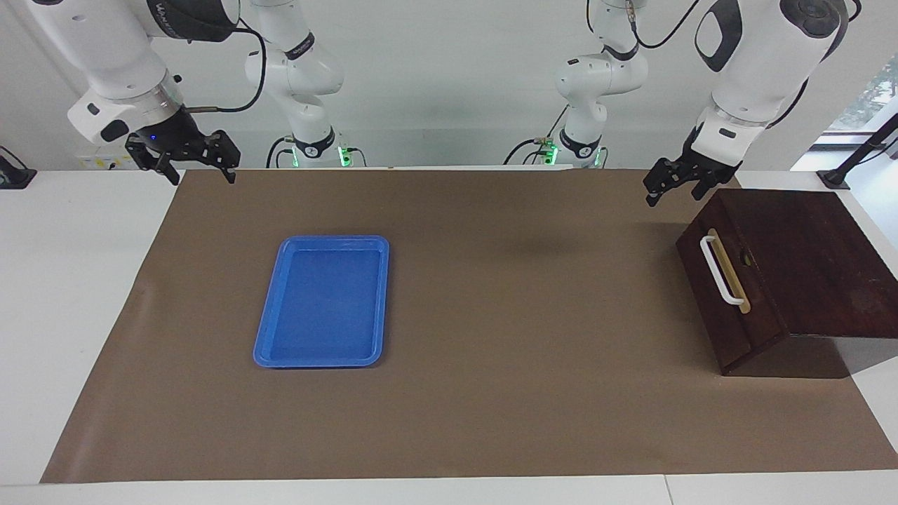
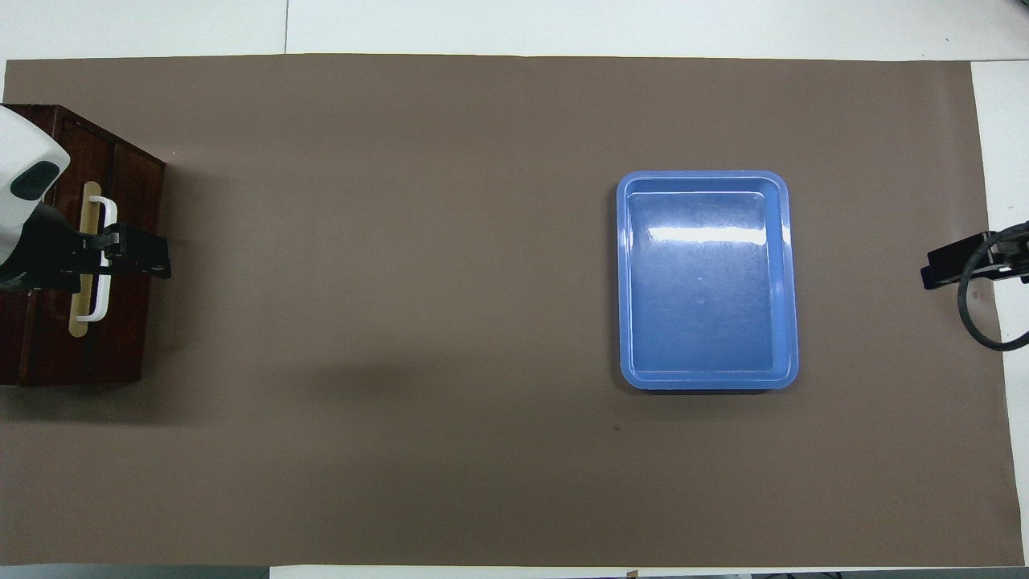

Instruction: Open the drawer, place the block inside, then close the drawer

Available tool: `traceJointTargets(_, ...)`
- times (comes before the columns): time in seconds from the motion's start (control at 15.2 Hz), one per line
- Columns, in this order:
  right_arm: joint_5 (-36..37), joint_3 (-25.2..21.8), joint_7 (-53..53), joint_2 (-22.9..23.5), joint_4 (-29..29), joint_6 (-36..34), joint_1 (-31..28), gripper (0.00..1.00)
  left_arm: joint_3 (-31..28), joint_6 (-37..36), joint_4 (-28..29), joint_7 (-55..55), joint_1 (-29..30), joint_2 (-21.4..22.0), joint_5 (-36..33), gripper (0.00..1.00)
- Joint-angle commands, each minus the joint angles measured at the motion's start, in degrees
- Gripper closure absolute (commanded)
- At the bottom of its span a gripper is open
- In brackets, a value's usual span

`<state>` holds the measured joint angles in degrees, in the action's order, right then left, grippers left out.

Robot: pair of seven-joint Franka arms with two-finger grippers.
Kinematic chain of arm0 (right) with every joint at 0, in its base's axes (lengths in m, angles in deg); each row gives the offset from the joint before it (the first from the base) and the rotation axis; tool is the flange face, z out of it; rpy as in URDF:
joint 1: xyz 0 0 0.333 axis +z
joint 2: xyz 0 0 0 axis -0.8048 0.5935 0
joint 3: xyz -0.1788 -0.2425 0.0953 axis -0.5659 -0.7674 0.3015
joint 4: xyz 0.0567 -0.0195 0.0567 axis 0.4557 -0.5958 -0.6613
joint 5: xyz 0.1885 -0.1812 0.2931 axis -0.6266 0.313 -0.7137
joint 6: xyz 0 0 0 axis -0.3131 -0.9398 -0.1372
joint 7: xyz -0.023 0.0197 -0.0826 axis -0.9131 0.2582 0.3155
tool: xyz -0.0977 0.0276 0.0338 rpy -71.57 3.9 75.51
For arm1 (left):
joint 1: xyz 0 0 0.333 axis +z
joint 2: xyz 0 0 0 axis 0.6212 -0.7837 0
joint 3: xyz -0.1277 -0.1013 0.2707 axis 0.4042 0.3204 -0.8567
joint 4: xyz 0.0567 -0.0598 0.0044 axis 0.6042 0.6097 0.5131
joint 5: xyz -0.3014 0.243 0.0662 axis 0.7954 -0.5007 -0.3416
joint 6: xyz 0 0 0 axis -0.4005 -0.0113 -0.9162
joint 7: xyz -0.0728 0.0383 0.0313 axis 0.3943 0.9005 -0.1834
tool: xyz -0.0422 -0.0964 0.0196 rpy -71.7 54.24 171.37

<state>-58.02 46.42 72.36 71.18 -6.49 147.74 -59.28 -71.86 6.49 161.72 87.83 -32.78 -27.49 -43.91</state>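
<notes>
The dark brown drawer is shut, at the left arm's end of the table. Its white bar handle faces the middle of the table. It also shows in the overhead view, with the handle partly covered by the gripper. My left gripper is open and empty, raised over the drawer's corner nearer to the robots; from overhead it lies over the handle. My right gripper is open and empty, raised over the mat's edge at the right arm's end. The yellow block is out of view.
An empty flat blue tray lies on the brown mat toward the right arm's end, also seen from overhead. White tabletop borders the mat.
</notes>
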Motion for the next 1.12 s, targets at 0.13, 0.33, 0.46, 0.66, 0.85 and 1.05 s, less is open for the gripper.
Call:
traceJointTargets(0.13,-0.13,0.13,0.55,-0.40,-0.26,-0.62,-0.38,0.00,0.14,-0.89,-0.18,-2.58,0.18,0.04,-0.66,0.00)
traceJointTargets(0.33,-0.13,0.13,0.55,-0.40,-0.26,-0.54,-0.38,0.00,0.14,-1.33,-0.09,-8.20,0.09,0.12,-0.48,0.00)
traceJointTargets(0.46,-0.13,0.13,0.55,-0.40,-0.26,-0.54,-0.38,0.00,0.14,-1.60,-0.09,-10.05,0.18,0.21,-0.48,0.00)
traceJointTargets(0.66,-0.13,0.13,0.55,-0.40,-0.26,-0.54,-0.29,0.00,0.14,-1.42,-0.09,-10.24,-0.25,0.21,-0.48,0.00)
traceJointTargets(0.85,-0.13,0.13,0.55,-0.40,-0.26,-0.54,-0.29,0.00,0.14,-1.51,0.00,-10.24,-0.34,0.21,-0.48,0.00)
traceJointTargets(1.05,-0.13,0.13,0.55,-0.40,-0.26,-0.54,-0.38,0.00,0.14,-1.51,-0.17,-10.06,-0.35,0.12,-0.48,0.00)
